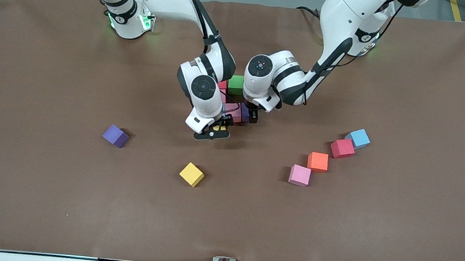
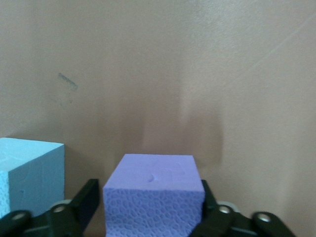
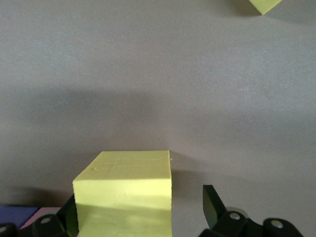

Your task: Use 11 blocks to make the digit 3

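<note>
both grippers sit low at the half-built 3 (image 1: pixel 235 101) mid-table. the left gripper (image 2: pixel 153 217) stands wide around a purple block (image 2: pixel 154 192), a blue block (image 2: pixel 29 173) just beside it. the right gripper (image 3: pixel 143 212) is wide too, a yellow block (image 3: pixel 126 192) between its fingers. lifting off crooked could drag these light, matte, pebbled foam cubes askew, and the close wrists may bump.

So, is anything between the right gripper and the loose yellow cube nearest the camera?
Nothing visible: only bare brown table mat lies between the right gripper and that loose small yellow matte cube. Its open fingers straddle another small yellow cube, so it should probably lift clear first.
</note>
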